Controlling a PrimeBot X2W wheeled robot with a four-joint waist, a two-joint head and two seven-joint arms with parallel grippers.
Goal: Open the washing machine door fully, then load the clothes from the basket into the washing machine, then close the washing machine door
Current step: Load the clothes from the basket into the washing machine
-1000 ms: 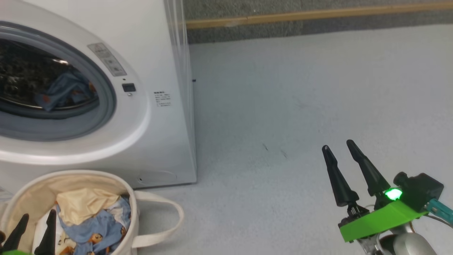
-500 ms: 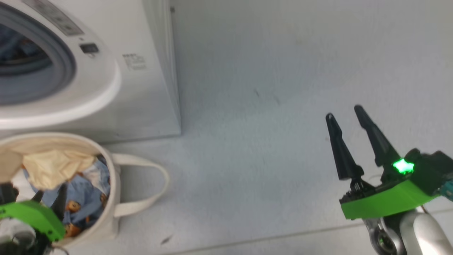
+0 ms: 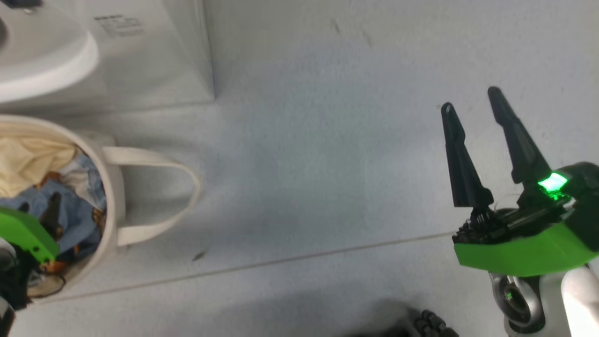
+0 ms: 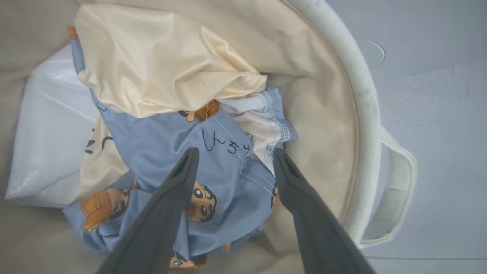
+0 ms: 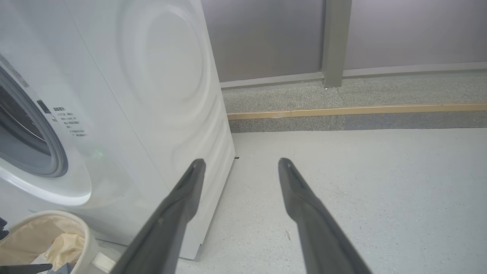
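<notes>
**Clerk:** Item 1, far left?

**Checker:** The basket (image 4: 365, 114): a soft cream canvas tub on the floor (image 3: 327, 140), just in front of the washing machine (image 5: 152, 95). 1 loop handle (image 3: 154, 196) juts out on its right side. It contains the clothes (image 4: 220, 152), at least 2 pieces. A cream-yellow garment (image 4: 163, 64) lies over a blue printed garment (image 4: 152, 144), both crumpled on the white pad (image 4: 45, 144).

**Clerk:** Item 2?

**Checker:** Left gripper (image 4: 234, 152), down inside the basket with its jaws spread wide, 1 finger on each side of a blue fold with a stitched hem. It pinches nothing yet. I cannot tell whether the tips touch the cloth.

**Clerk:** Handling notes?

**Checker:** I judge the clothes light, limp and not fragile, so they will drape and trail when lifted. The cream piece looks slick and may slide off. The best hold is the bunched blue ridge between the fingers, taken deep to catch several layers. Avoid the pad and the canvas wall.

**Clerk:** Item 3?

**Checker:** The washing machine, a white box. Its porthole (image 5: 26, 148) is uncovered and the grey seal is bare.

**Clerk:** Item 4, far right?

**Checker:** Right gripper (image 3: 470, 98), well apart from the rest and over bare floor. Its fingers are spread and it is empty.
</notes>
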